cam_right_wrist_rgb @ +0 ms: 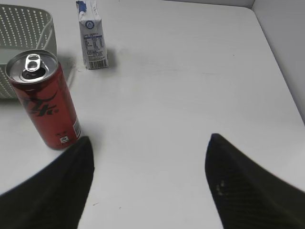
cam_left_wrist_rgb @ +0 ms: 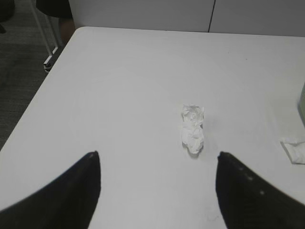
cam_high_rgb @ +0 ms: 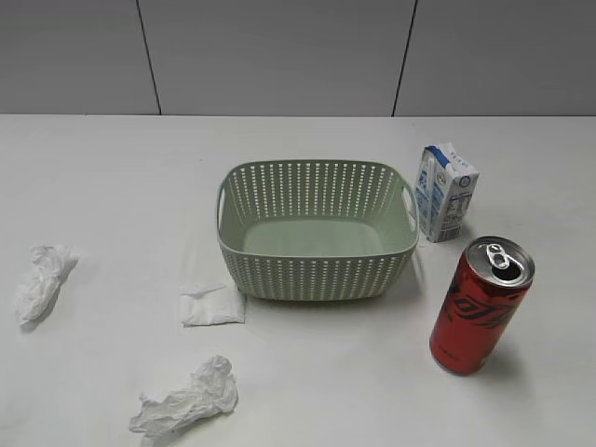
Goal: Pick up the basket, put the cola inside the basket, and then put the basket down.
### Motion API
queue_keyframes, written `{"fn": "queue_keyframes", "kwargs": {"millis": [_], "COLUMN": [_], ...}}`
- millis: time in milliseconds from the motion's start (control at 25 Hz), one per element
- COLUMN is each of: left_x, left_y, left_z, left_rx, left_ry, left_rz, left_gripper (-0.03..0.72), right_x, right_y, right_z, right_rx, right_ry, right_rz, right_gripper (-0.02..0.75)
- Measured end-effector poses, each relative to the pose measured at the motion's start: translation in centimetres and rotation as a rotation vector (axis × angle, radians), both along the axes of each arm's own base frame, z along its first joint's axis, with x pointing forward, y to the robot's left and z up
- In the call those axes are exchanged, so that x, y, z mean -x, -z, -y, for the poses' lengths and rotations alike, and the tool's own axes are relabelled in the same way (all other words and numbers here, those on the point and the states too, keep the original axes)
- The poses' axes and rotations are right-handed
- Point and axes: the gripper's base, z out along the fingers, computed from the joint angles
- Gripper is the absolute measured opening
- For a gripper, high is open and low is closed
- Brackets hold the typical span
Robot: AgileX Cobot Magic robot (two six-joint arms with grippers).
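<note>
Both grippers hang above the white table with nothing between their fingers: the left gripper (cam_left_wrist_rgb: 157, 164) spread wide over a crumpled white tissue (cam_left_wrist_rgb: 192, 128), the right gripper (cam_right_wrist_rgb: 148, 150) equally wide, right of the tall slim red aluminium cola can (cam_right_wrist_rgb: 44, 98). That can stands upright, just right of the pale sage-green perforated plastic basket (cam_high_rgb: 317, 228), which sits empty. Lifting it cleanly probably means taking a cut-out handle squarely.
</note>
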Motion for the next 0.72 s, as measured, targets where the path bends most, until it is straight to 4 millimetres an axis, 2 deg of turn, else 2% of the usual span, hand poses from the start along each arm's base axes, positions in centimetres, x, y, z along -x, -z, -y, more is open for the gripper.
{"fn": "queue_keyframes", "kwargs": {"millis": [720], "left_x": [0.03], "left_y": [-0.38], "left_z": [0.0], "left_rx": [0.001], "left_ry": [0.0], "left_rz": [0.026], "left_gripper": [0.568], "right_x": [0.0], "right_y": [0.0], "right_z": [0.0], "right_rx": [0.0], "right_ry": [0.0], "right_rz": [0.0], "right_gripper": [0.551]}}
